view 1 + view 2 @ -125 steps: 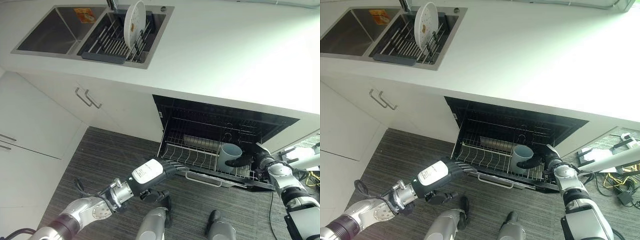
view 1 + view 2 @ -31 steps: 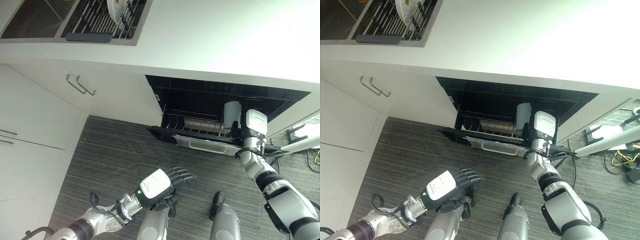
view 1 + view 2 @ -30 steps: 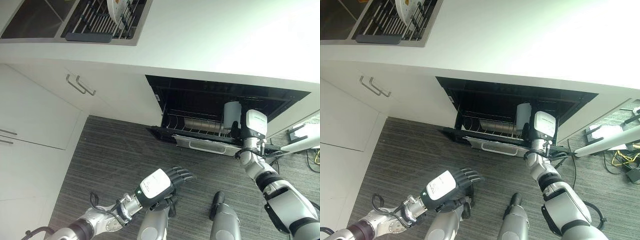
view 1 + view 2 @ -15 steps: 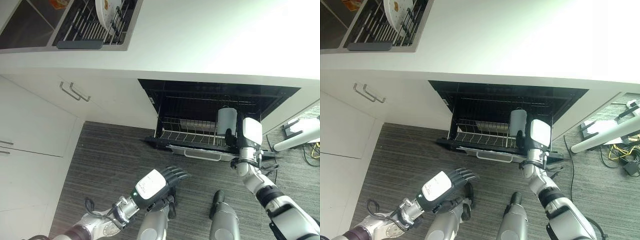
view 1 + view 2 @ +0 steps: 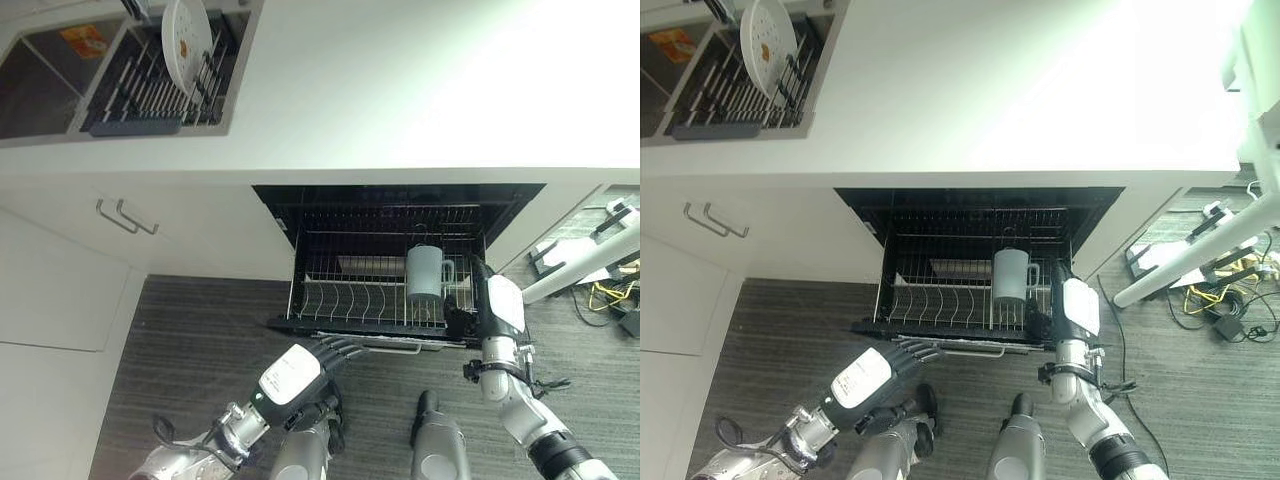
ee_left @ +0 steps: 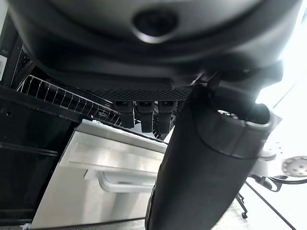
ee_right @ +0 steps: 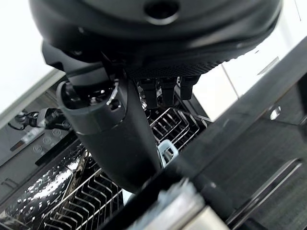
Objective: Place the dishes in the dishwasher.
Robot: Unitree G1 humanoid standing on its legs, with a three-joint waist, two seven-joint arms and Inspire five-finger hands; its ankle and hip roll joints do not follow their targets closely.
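A white counter (image 5: pixel 420 90) is seen across the upper part of the scene, with a sink (image 5: pixel 60 80) set into its left end. A dish rack (image 5: pixel 150 85) is laid in the sink, and a white plate (image 5: pixel 185 35) is stood on edge in it. Below the counter, the dishwasher (image 5: pixel 400 215) is open, and its wire rack (image 5: pixel 350 300) is pulled partly out. A pale blue mug (image 5: pixel 424 272) is stood upside down at the right side of the rack, its handle turned to the right. The right hand (image 5: pixel 470 318) is placed just beside the mug, at the rack's right front corner; its fingers are held fairly straight and nothing is gripped by them. The left hand (image 5: pixel 310 365) is held low over the grey floor (image 5: pixel 200 340), near the rack's front edge, with its fingers extended and slightly apart, and nothing is held in it.
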